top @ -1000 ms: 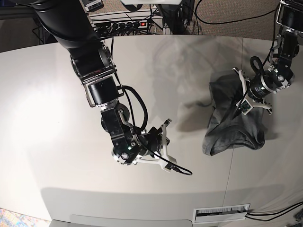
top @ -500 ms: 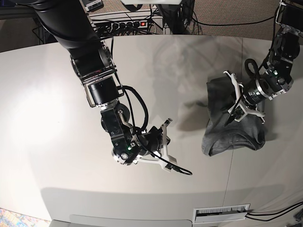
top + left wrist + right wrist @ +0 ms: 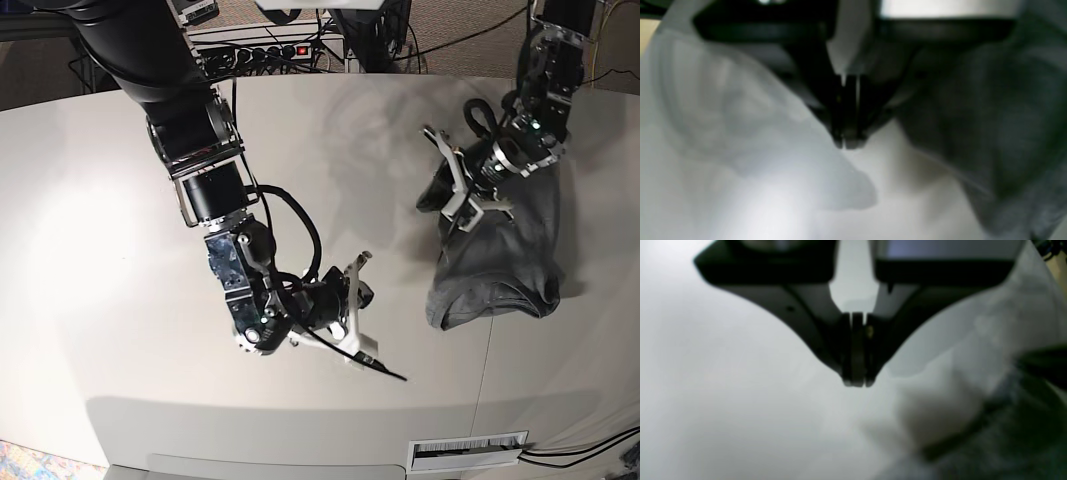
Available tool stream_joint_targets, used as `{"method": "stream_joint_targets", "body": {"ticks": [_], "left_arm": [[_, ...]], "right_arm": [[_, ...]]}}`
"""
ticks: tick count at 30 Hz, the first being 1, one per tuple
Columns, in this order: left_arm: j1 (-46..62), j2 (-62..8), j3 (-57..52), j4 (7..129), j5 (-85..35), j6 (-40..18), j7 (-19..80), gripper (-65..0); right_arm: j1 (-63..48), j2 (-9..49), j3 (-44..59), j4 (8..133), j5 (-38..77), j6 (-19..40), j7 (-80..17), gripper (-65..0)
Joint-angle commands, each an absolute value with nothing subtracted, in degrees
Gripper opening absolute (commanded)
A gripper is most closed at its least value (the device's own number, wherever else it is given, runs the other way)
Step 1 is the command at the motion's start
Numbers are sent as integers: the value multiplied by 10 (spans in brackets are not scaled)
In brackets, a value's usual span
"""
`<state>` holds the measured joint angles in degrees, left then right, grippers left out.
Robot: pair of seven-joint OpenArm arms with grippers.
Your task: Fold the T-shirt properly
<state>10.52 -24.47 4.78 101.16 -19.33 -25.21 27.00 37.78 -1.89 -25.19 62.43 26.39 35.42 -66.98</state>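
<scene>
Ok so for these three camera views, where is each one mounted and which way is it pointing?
Base: overhead, looking down on the white table, both arms and the T-shirt.
Left wrist: on the left arm, looking along the left gripper, jaws together, to table and grey cloth at right.
Right wrist: on the right arm, looking along the right gripper, jaws together, mostly bare table.
All three views show the T-shirt.
</scene>
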Motion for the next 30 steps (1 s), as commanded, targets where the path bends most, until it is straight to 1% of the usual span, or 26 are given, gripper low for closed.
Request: {"method": "stream_joint_targets", "body": {"ticks": [1,2,5,7,11,14,17,23,26,30], "left_arm": [[99,-244,43,1020,-192,-249,251,-650],[100,-240,43,1020,-187,-244,249,-650],[102,-229,43,1020,-180,-199,247,-650],[107,-223,43,1020,-169,-174,243,-650],[118,-208,43,1018,-132,-142,235,-650],[121,-198,43,1003,-130,-116,234,-650],[121,-189,43,974,-123,-111,215,-650],[120,-186,43,919,-60,-112,174,-650],[119,-191,43,897,-37,-112,145,-650],[101,-192,43,874,-25,-112,145,-650]], "right_arm": [[398,-15,-250,648,272,347,-660,-650],[396,-10,-250,663,272,343,-659,-650],[375,7,-250,726,263,319,-658,-650],[351,20,-250,779,233,294,-657,-650],[296,55,-250,890,169,245,-651,-650],[259,75,-250,923,129,222,-642,-650],[232,91,-250,924,118,218,-640,-650],[206,123,-245,937,119,213,-638,-650],[187,126,-225,962,120,211,-638,-650],[156,126,-185,997,133,212,-638,-650]]}}
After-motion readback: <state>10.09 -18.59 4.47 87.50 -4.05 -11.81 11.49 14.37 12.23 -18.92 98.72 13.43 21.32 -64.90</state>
